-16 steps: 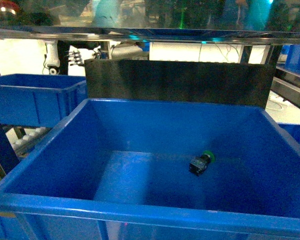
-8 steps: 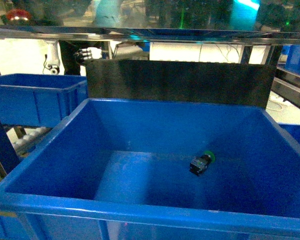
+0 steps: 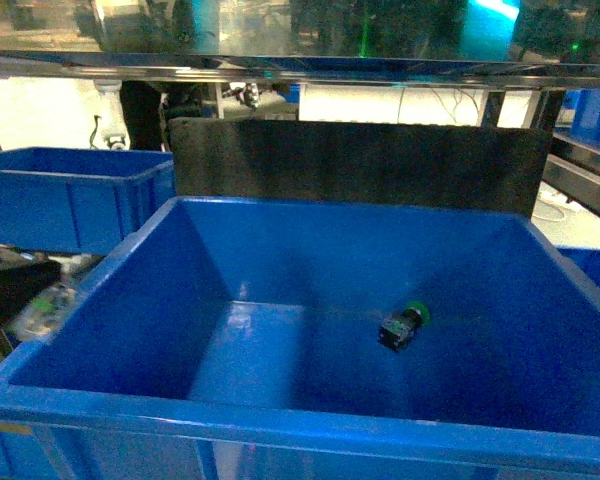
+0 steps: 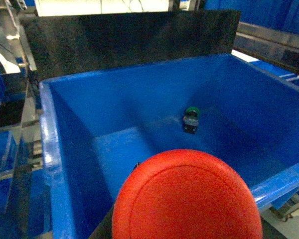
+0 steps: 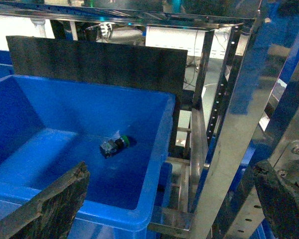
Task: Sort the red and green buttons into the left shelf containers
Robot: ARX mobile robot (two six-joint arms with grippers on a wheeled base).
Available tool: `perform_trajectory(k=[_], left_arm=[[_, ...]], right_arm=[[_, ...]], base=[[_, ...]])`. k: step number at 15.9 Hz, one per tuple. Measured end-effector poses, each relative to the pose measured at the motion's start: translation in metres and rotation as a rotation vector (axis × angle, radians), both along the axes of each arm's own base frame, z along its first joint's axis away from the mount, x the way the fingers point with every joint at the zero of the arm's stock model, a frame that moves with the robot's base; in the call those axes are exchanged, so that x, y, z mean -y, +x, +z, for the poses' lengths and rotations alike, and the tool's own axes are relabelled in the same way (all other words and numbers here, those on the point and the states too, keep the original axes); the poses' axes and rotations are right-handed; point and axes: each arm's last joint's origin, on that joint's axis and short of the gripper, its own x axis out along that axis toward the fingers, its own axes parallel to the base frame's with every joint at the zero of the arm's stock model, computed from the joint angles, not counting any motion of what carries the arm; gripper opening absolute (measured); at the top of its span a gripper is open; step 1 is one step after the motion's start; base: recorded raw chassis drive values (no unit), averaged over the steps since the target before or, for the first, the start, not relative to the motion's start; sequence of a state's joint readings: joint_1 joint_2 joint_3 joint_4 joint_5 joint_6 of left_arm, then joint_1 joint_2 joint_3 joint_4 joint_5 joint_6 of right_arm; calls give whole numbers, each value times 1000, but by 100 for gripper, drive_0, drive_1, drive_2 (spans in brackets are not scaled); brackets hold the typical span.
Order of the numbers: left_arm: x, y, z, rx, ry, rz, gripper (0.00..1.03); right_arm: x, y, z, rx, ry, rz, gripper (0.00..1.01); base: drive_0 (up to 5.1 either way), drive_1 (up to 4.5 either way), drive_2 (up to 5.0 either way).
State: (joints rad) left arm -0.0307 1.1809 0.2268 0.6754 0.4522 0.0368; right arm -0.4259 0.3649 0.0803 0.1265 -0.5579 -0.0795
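Blue bin: the large deep blue bin [image 3: 310, 330] fills the head view and serves as the landmark; a black panel [image 3: 350, 165] stands behind its far wall.
Green button: the green button [image 3: 404, 327] lies on its side on the bin floor, right of centre, cap toward the far wall; also seen in the left wrist view [image 4: 191, 118] and the right wrist view [image 5: 115, 145].
Red button: the red button [image 4: 187, 196] fills the lower part of the left wrist view, cap toward the camera, above the bin's near left corner.
Left gripper: its fingers are hidden behind the red cap, so I cannot tell how they stand; judging by the cap's place under the camera, it probably carries the button.
Right gripper: the right gripper [image 5: 169, 199] has its dark pads spread well apart with nothing between them, just outside the bin's right wall.
Step in hand: green looks sorted; red is being brought over the bin.
Next move: carry the red button further inside the rim, toward bare floor left of the green one, then let go low so it does not bounce out or strike the green button.
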Motion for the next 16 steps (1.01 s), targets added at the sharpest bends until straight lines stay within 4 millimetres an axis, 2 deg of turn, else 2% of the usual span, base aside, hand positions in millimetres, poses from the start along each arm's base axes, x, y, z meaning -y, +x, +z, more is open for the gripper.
perform_trajectory(k=[5,9,11,12,13,15,16], left_arm=[[26,19,-11,-13,36,-18,24],[68,58,-35,-67,108,4,24],[126,134,-67,-141,199,56,24],[142,166,-77,-194,214,100,25],[145,177,-80,-212,211,114,43],[148,183,-76,-202,182,118,60],[146,185,-74,-186,157,129,72]], right_arm=[[0,0,0,0,0,0,98],[0,0,0,0,0,0,98],[0,0,0,0,0,0,98],[0,0,0,0,0,0,98],[0,0,0,0,0,0,98],[0,0,0,0,0,0,98],[0,0,0,0,0,0,98]], base=[[0,0,0],[0,0,0],[0,0,0],[0,0,0],[0,0,0],[0,0,0],[0,0,0]])
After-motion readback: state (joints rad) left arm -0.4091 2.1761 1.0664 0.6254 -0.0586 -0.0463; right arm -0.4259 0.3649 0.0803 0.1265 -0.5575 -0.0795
